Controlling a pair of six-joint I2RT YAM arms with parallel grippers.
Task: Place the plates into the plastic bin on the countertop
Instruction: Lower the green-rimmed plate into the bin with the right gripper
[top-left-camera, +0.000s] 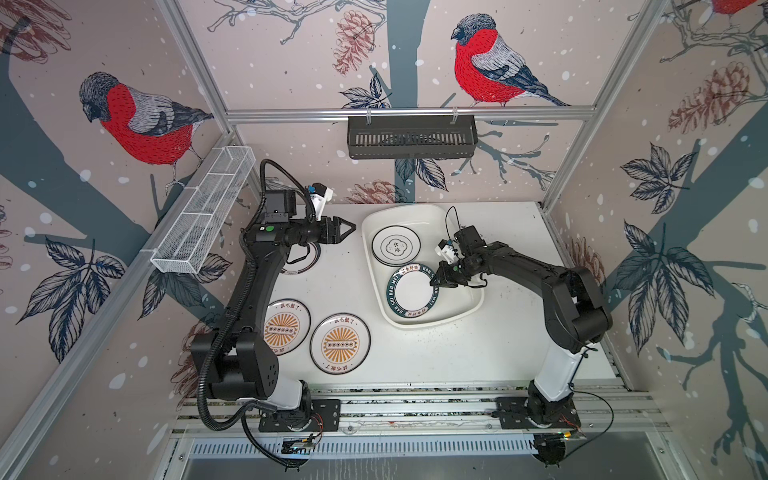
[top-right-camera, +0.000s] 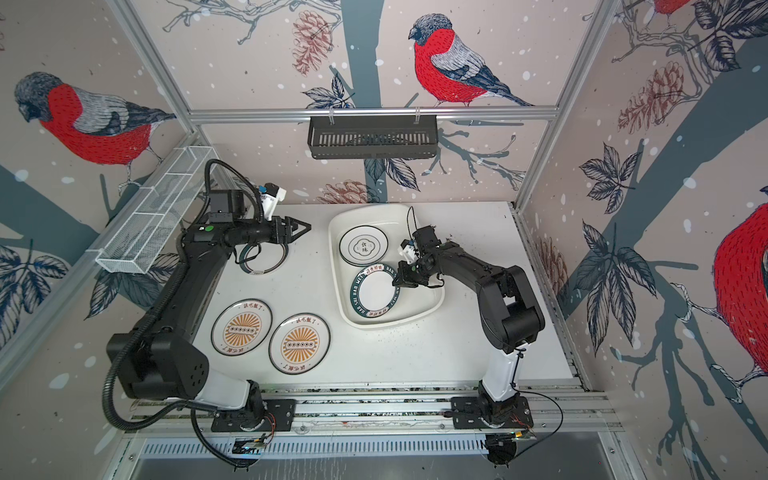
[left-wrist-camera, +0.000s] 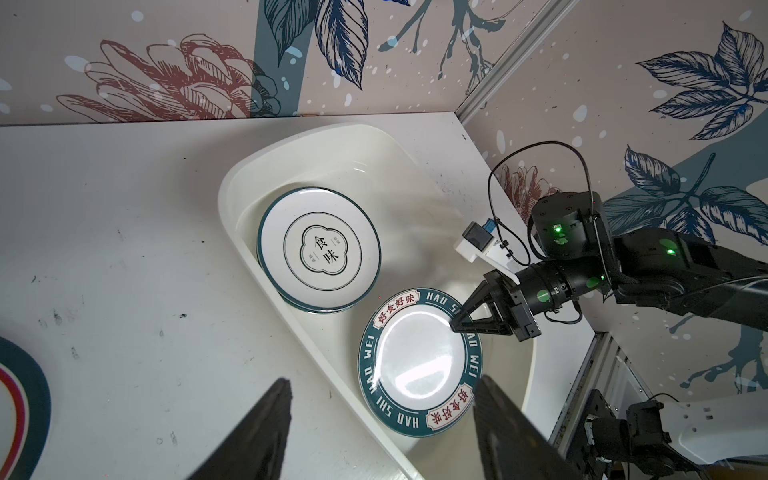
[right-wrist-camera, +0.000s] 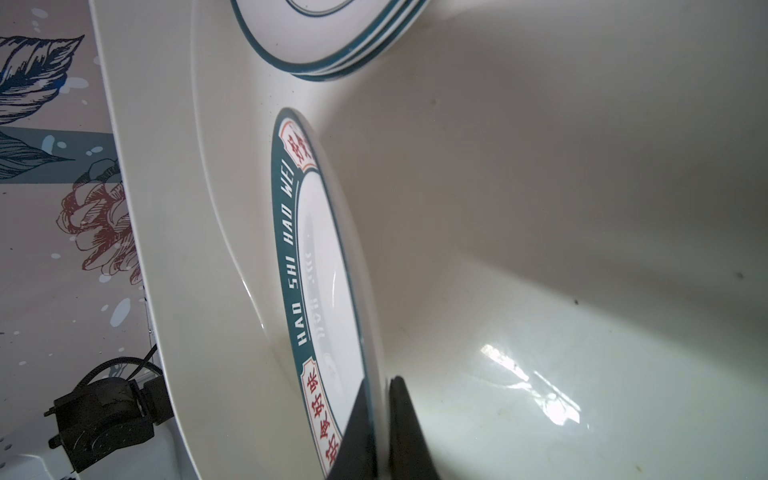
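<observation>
lettered plate (top-left-camera: 411, 293): white centre, teal rim band reading "hao shi hao wei" between red chinese characters. it sits inside the plastic bin (left-wrist-camera: 332, 166), its rim pinched by the clenched right gripper (top-left-camera: 436, 279). beside it is a stack topped by an emblem plate (top-left-camera: 395, 245) marked "食味". the left gripper (top-left-camera: 352, 228) is spread and empty above the countertop (top-left-camera: 498, 353), where two sunburst plates (top-left-camera: 286, 327) lie.

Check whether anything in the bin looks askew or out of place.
Yes: the lettered-band plate looks tilted in the plastic bin, not flat like the emblem plate. The right gripper is shut on its rim, holding that edge up.
</observation>
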